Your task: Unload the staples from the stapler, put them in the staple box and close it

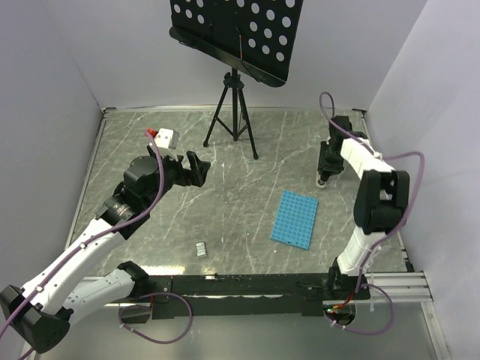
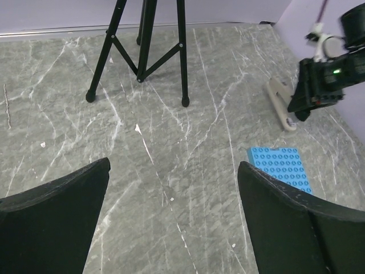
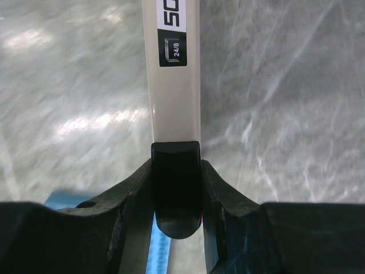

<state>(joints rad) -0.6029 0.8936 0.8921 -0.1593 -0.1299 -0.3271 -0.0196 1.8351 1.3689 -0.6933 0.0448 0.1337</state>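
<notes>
Top external view checked first: found right gripper [image 1: 325, 174] lowered at the far right corner of the table [image 1: 247, 187], hiding nearly everything beneath it.

Left wrist view: identified stapler [image 2: 280, 103] as a slim cream bar held in the right gripper near that same corner, apart from the tray [image 2: 280, 165] and on its far right side. Saw dark fingers set at one end of the bar.

Right wrist view: recorded the long axis running straight ahead of the fingers, in line with the wrist. Noted both fingers pressed flush against the dark near end with no gap visible, and judged this a grasp on the stapler, though possibly not yet firm.

Found left gripper [image 1: 196, 169] released, jaws spread wide, raised over the left half of the table and well apart from the stapler. Judged the right arm the only one placed to act on it, and any handover a long reach across the table.

Logged loose staples [image 1: 201, 249] as small grey strips near the near edge, left of centre, well apart from both grippers.

Limits of inspection:
- Could not make out the hinge, the magazine, or whether the stapler stood open or closed.
- Found the far end cut off at the top of the right wrist frame.
- Could not tell whether any staples sat inside.
- Could not confirm contact between the stapler's underside and the table.
</notes>
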